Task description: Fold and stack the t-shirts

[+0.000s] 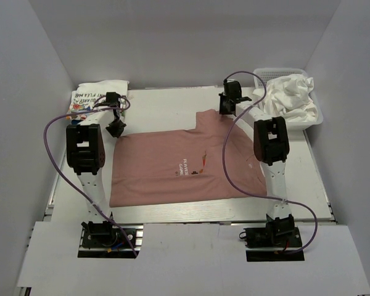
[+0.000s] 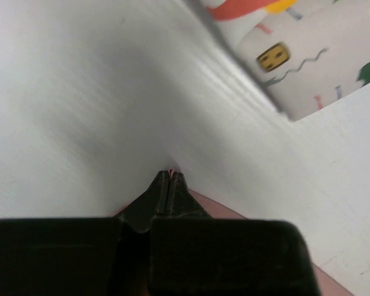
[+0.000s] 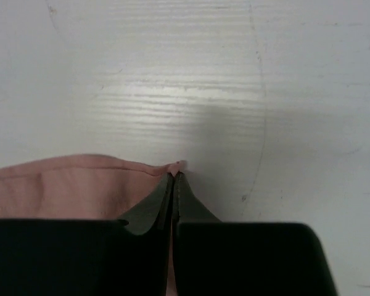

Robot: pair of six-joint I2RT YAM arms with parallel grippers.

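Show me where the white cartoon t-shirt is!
In the top view, the folded white cotton t-shirt with colourful cartoons lies at the far left, just beyond the left hand.

Pink t-shirt (image 1: 185,163): spread flat on the table (image 1: 311,185), chest print up.
Left gripper (image 1: 116,127): at the shirt's far-left corner.
Right gripper (image 1: 227,108): at the shirt's far edge.
Printed white t-shirt (image 1: 92,97): folded, far-left corner.
Basket (image 1: 319,116): far right, holding crumpled white t-shirts (image 1: 288,97).

Black lettering crosses the folded white printed t-shirt (image 1: 95,95) at far left, and small pale lettering sits on the chest of the pink t-shirt (image 1: 185,169), both only partly readable.
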